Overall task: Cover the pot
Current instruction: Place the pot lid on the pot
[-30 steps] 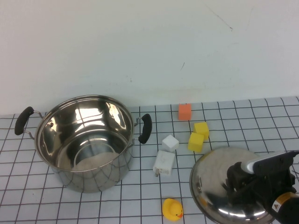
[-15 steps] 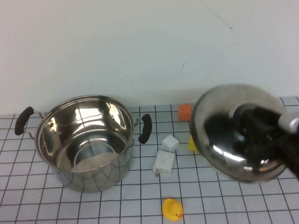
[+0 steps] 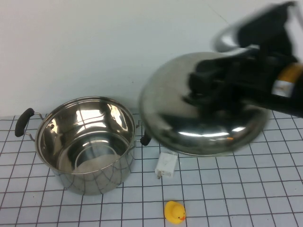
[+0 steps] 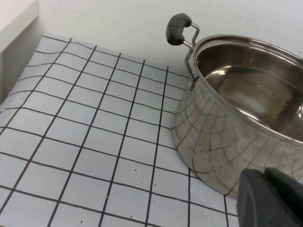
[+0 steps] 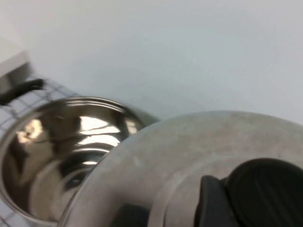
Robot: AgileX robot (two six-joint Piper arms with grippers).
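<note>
The pot [image 3: 94, 176] is a big shiny steel stockpot with two black side handles. It stands open and uncovered at the left of the grid cloth. My right gripper [image 3: 214, 84] is shut on the black knob [image 5: 265, 191] of the domed steel lid [image 3: 189, 127]. It holds the lid tilted in the air, to the right of the pot, with the lid's left edge near the pot's right handle. In the right wrist view the lid [image 5: 151, 161] hangs above and beside the pot's rim [image 5: 71, 101]. My left gripper [image 4: 267, 198] is shut and empty, raised above the table in front of the pot.
A white charger block [image 3: 166, 165] lies right of the pot under the lid's edge. A yellow rubber duck [image 3: 174, 211] sits near the front edge. A white wall stands close behind the table. The raised lid hides part of the right side of the table.
The lid left the table at the front right. My right gripper has carried it up and leftward toward the pot. The pot, duck and left arm have not moved.
</note>
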